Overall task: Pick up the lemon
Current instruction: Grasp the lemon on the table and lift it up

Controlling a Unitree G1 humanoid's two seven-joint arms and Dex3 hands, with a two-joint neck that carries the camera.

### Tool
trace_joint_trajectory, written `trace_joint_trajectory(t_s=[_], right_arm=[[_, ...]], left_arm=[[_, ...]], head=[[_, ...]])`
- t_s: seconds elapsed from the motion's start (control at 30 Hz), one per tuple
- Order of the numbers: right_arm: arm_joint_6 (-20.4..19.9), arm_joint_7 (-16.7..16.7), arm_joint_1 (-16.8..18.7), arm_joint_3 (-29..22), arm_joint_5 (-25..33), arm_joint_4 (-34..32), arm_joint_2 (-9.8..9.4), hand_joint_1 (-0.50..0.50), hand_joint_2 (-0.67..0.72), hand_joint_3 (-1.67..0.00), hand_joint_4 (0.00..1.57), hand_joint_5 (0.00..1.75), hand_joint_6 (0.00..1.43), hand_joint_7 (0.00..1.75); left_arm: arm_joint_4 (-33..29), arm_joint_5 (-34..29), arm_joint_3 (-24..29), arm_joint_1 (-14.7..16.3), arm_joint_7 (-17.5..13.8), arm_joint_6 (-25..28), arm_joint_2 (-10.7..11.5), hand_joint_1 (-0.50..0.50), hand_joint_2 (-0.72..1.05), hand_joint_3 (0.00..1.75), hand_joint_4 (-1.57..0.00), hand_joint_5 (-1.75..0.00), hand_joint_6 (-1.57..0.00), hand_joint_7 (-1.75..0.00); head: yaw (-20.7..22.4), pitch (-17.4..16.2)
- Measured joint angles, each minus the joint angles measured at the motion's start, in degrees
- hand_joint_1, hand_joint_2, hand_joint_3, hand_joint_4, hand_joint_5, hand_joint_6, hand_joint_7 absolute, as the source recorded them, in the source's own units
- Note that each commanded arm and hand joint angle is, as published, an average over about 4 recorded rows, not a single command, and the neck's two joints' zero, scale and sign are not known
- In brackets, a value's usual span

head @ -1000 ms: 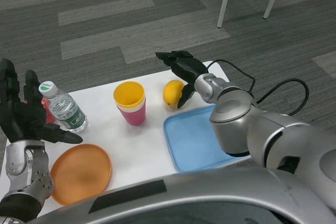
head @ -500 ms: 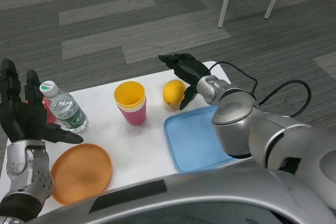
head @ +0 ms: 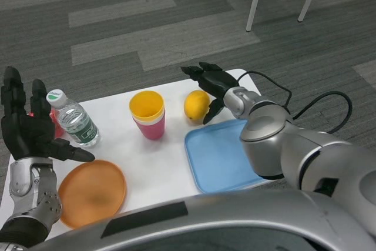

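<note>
The yellow lemon (head: 195,105) lies on the white table (head: 117,121) near its far edge, just beyond the blue tray. My right hand (head: 210,83) is spread around the lemon's right side, fingers arching over its top and thumb low beside it, holding nothing. My left hand (head: 26,127) waits at the table's left edge, fingers apart and raised, with nothing in it.
A blue tray (head: 220,156) lies in front of the lemon. A yellow cup stacked in a pink one (head: 147,114) stands left of the lemon. A water bottle (head: 71,119) is at the far left and an orange plate (head: 92,192) at the near left. A black cable (head: 305,107) loops right of the tray.
The whole view has shifted slightly. My right hand stays spread beside the lemon, its fingers a little less far over the fruit. The left hand has not moved.
</note>
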Motion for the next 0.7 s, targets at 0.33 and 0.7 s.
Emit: trace_joint_trajectory(t_s=[0.33, 0.7], right_arm=[[0.3, 1.5, 0.2, 0.0, -0.1, 0.0, -0.23, -0.46, -0.46, -0.08, 0.03, 0.00, 0.00, 0.17], [0.5, 2.6, 0.3, 0.1, -0.2, -0.1, -0.43, -0.46, -0.49, -0.08, 0.06, 0.32, 0.09, 0.33]], left_arm=[[-0.2, 0.0, 0.0, 0.0, 0.0, 0.0, -0.1, -0.50, -0.72, 0.09, 0.00, 0.00, 0.00, 0.00], [-0.9, 0.0, 0.0, 0.0, 0.0, -0.1, -0.3, -0.50, -0.72, 0.09, 0.00, 0.00, 0.00, 0.00]], head=[[0.2, -0.1], [0.6, -0.7]])
